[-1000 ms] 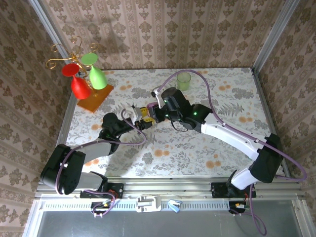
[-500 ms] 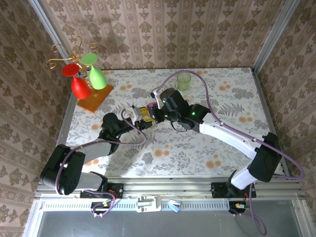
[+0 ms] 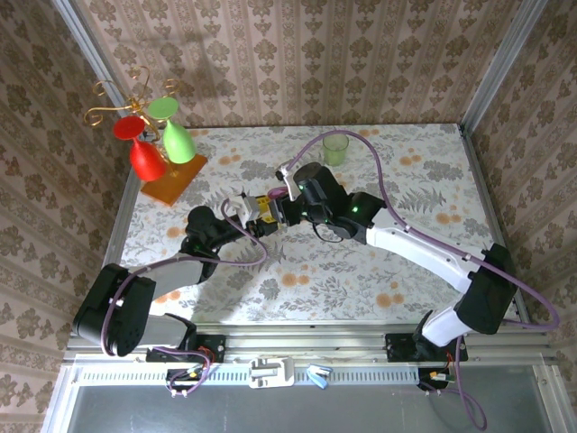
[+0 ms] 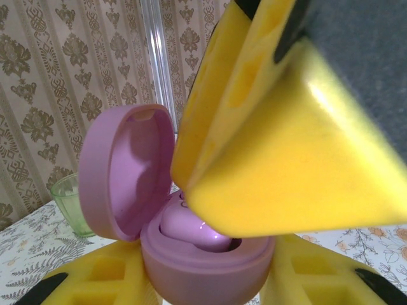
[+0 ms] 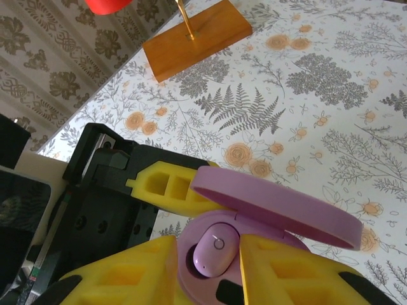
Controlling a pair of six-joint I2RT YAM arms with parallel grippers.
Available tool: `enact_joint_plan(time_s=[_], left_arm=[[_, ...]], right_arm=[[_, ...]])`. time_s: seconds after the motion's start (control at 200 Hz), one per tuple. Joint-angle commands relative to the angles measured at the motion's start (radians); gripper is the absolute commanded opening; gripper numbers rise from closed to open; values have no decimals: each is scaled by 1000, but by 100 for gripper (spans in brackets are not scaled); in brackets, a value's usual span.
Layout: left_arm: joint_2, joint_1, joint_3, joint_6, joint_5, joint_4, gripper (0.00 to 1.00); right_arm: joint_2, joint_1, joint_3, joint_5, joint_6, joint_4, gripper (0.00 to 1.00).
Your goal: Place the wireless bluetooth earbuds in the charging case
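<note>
**Item 1, case.** The left gripper (image 4: 206,283) is clamped on the base of the charging case (image 4: 191,264), with a yellow pad on each side, and holds it at mid-table (image 3: 361,280). As I judge it, this fixes the case as a steady, upward-facing target, so the other arm does not push against a loose object.

**Item 2, lid.** The lid (image 5: 280,206) stands hinged open and tipped back. This exposes the interior on the side from which the right arm approaches.

**Item 3, bud.** One earbud (image 5: 213,249) lies inside the case, in its well. It sits directly between the yellow fingers of the right gripper (image 5: 210,254), which bears on the case from above. A dark recess (image 5: 226,292) lies just beside the bud.

**Item 4, right gripper.** The jaws stand narrow, close to the bud on both sides. The right wrist view shows it between the pads, which have opened, so the bud is not pinched but already let go.

**Item 5, progress.** In my judgement, this bud is at or near full seating. The close flanking of the fingers fits a guided placement rather than a drop.

**Item 6, surroundings.** The green cup (image 3: 335,147) and the goblet stand (image 3: 158,149) are well apart from the work and pose no obstruction.
</note>
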Motion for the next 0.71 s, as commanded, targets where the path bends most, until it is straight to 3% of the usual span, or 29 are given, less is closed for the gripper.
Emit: enact_joint_plan(time_s=[0.0,0.23,0.4,0.7], left_arm=[[-20,4,-10,22,-1,1,15],[-21,4,-12,33,14,1,15],[-31,4,-11,33,67,3,15],[-40,7,-25,19,99,34,15]], right_arm=[[-50,-4,-23,-24,19,44,31],[-168,-20,-118,-76,43,170,33],[-181,-42,-79,-67,88,166,35],[13,-120,172,-97,122,-133,34]])
